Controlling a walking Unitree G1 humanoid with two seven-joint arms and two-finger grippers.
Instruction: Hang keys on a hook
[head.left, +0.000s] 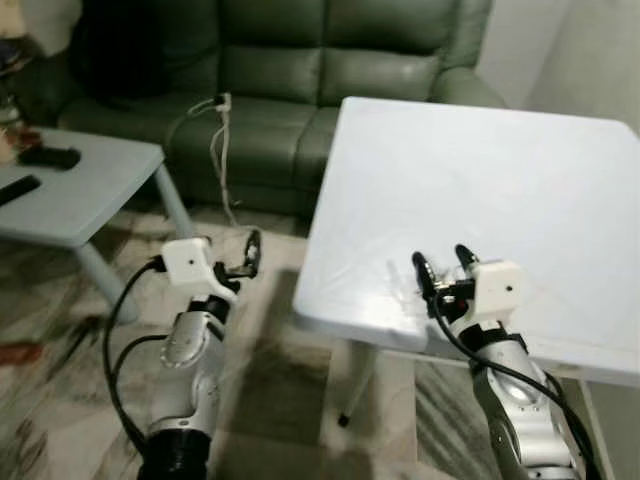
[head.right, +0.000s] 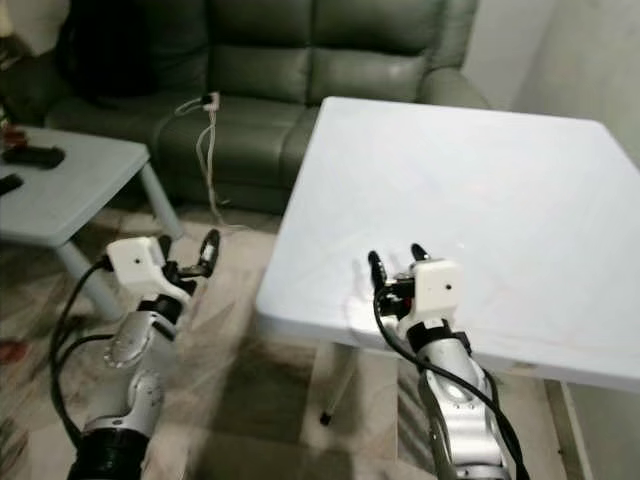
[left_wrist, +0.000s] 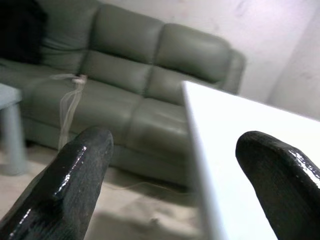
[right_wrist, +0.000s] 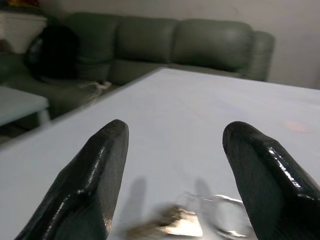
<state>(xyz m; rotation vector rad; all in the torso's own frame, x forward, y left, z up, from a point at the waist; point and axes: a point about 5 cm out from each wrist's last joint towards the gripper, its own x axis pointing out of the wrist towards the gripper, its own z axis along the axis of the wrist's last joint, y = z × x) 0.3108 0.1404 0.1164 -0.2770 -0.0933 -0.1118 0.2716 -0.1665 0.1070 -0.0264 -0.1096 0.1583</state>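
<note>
A small bunch of keys (right_wrist: 192, 224) with a silvery ring lies on the white table (head.left: 500, 170) near its front left edge. My right gripper (head.left: 440, 258) hovers over that edge, open, its two black fingers (right_wrist: 100, 170) held well above the keys without touching them. In the head views the keys are only a faint glint (head.left: 400, 283) beside the gripper. My left gripper (head.left: 250, 252) is held up over the floor to the left of the table, open and with nothing in it; its fingers (left_wrist: 80, 170) point toward the sofa.
A green leather sofa (head.left: 330, 60) stands behind the table, with a white cable (head.left: 218, 130) draped over its seat and a black bag (head.left: 120, 45). A low grey table (head.left: 90, 170) at the left holds remotes (head.left: 48, 157). Marbled floor lies between the tables.
</note>
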